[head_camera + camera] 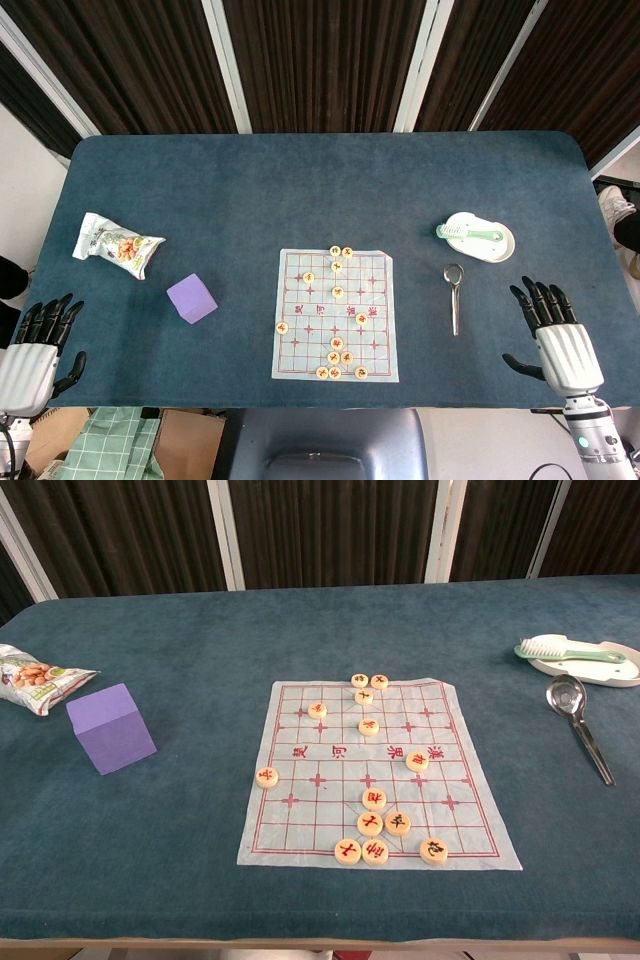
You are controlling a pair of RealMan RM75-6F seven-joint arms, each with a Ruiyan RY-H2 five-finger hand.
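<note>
The metal spoon with a round bowl and a long thin handle (pixel 454 296) lies flat on the dark blue cloth-covered table (pixel 320 190), to the right of the paper chess board printed with a red grid (pixel 335 315). Its long axis runs nearly straight toward and away from the robot, bowl at the far end and handle tip at the near end. It lies forward and to the left of the right hand (pixel 558 335), near it but apart, and this is the thing closest to either hand. The right hand is held above the table's near right edge, palm down, dark fingers spread and pointing away from the robot, gripping nothing. The left hand (pixel 35 350) is held above the near left corner, also with fingers apart and nothing in it, well apart from the spoon; nearest to it are the lilac cube (pixel 191 298) and, farther off, the crinkled white snack bag printed with nuts (pixel 115 243). Neither hand shows in the chest view. Just beyond the spoon's bowl stands a shallow white oval dish (pixel 497 247), and in it lies a pale green brush with white bristles (pixel 470 233), its handle crossing the dish sideways. Round pale wooden chess pieces with red and black characters (pixel 337 292) are scattered over the board, most clustered near its close edge.
</note>
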